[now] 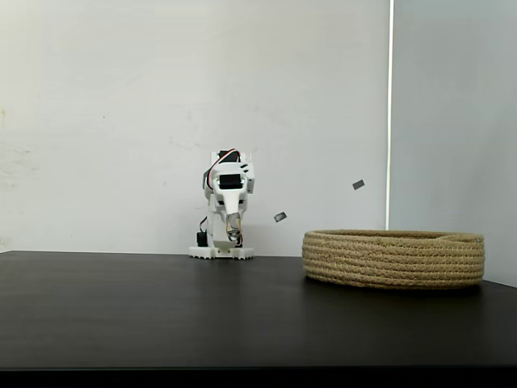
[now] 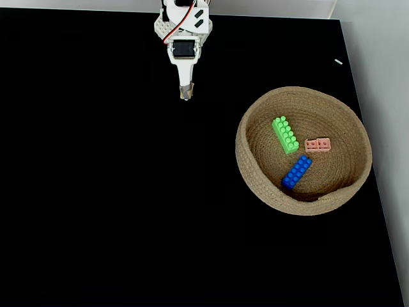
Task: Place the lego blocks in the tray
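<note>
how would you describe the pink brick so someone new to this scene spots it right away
Look in the fixed view from above for the round rope tray on the right of the black table. Three bricks lie inside; the pink brick sits nearest the tray's right wall. It is the shortest and palest, right of the green brick and above the blue brick.

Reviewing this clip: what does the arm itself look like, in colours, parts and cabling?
The arm is white plastic with black servo blocks set into it. Red and black wires loop over its top in both fixed views. The gripper narrows to a brownish-grey tip. Its white base sits on the black table.
</note>
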Available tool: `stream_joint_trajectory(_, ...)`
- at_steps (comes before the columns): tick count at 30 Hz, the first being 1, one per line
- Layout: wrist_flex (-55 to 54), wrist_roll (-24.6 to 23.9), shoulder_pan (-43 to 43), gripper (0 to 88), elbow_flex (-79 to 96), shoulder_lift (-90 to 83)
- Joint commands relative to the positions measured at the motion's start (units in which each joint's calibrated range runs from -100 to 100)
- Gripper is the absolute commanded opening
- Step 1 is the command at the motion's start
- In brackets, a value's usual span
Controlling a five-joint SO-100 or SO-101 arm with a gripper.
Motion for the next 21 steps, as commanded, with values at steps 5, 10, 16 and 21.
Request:
stream_joint_trajectory(5,0.1,0.2,0.0,0.2,0.4,-0.7)
stream_joint_trajectory(10,0.1,0.1,-0.1,0.2,0.4,-0.7)
stream_joint_trajectory(16,0.1,0.1,-0.2,0.2,0.4,-0.7)
stream_joint_trajectory(21,0.1,0.0,-0.2,0.2,0.4,-0.7)
